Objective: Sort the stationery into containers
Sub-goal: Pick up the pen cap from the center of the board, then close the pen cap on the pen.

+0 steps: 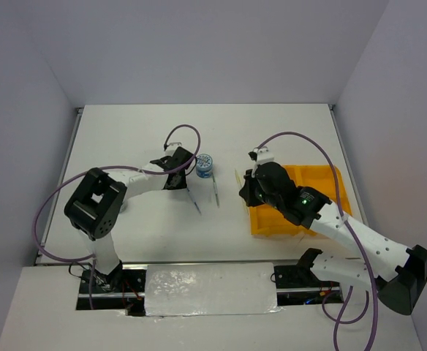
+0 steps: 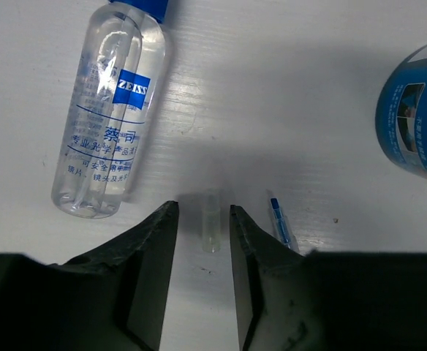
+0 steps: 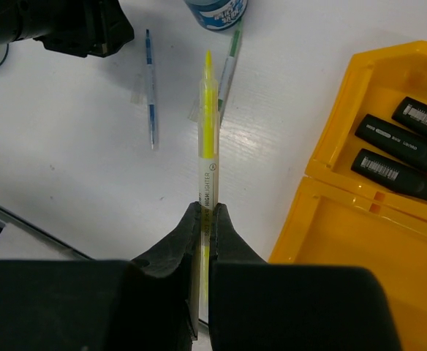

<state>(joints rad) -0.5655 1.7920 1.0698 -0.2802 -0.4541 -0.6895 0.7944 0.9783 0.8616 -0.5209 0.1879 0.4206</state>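
The right gripper (image 3: 207, 208) is clamping shut on a yellow pen (image 3: 208, 131), pinching it near its middle, so the pen is sticking straight out past the fingertips. The pen is hanging over the bare surface (image 1: 126, 139), just beside the left edge of the orange-yellow tray (image 3: 323, 212). Its tip is not touching the surface. The tray is sitting near the right edge of the surface. Three black markers (image 3: 395, 136) are lying side by side in one of its compartments.

The left gripper (image 2: 202, 208) is reaching toward the middle of the surface. Its fingers (image 2: 155, 248) are standing apart on either side of a small clear tube (image 2: 210, 223). The tube is lying flat between them, with a sliver of surface showing on each side, so nothing is being gripped.

A clear bottle (image 2: 107, 117) with a blue cap is lying on its side just beyond the left finger. A blue pen (image 2: 278, 218) is lying just outside the right finger. A round blue-white pot (image 2: 418, 117) is standing upright around the middle of the surface, a little to the right of this gripper. A green pen (image 3: 229, 66) is lying on the near side of the pot, close to the blue pen and well apart from the tray.
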